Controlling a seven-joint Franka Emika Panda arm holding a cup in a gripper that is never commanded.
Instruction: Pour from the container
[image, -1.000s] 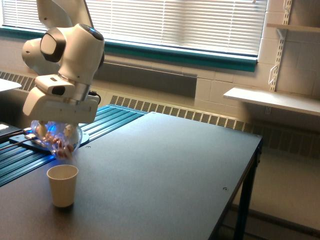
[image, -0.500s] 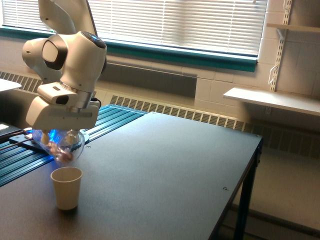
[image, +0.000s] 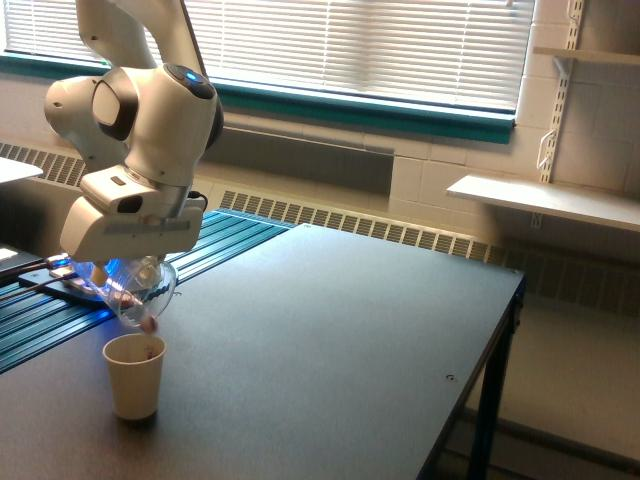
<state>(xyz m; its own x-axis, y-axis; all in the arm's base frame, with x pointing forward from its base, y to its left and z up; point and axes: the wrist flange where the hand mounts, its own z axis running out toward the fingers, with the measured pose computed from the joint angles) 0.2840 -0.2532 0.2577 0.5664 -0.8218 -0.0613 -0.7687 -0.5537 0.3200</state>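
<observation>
Since the earlier frames, the clear cup (image: 140, 295) has tipped further, and its mouth, which stood off above the paper cup (image: 134, 375), now hangs right over that cup's rim. Small pink-red pieces, formerly spread through the rounded body, now sit at the lowered lip, and some show at or just inside the paper cup's opening. The arm (image: 140, 110) has leaned a little toward the exterior view's right, and the paper cup appears slightly to the right of where it stood a second ago.

The gripper (image: 125, 270) carries the clear cup from above; its white housing covers the fingers, so how widely they are set cannot be told, only that the cup hangs from it tilted, mouth down toward the lower right of the view. A blue glow shows behind the cup, at the near end of the ribbed teal rail (image: 215, 240).

The paper cup stands upright on the dark table (image: 340, 340), near the table's front corner on the exterior view's left. Behind are closed blinds (image: 360, 45) and a wall shelf (image: 540, 200).
</observation>
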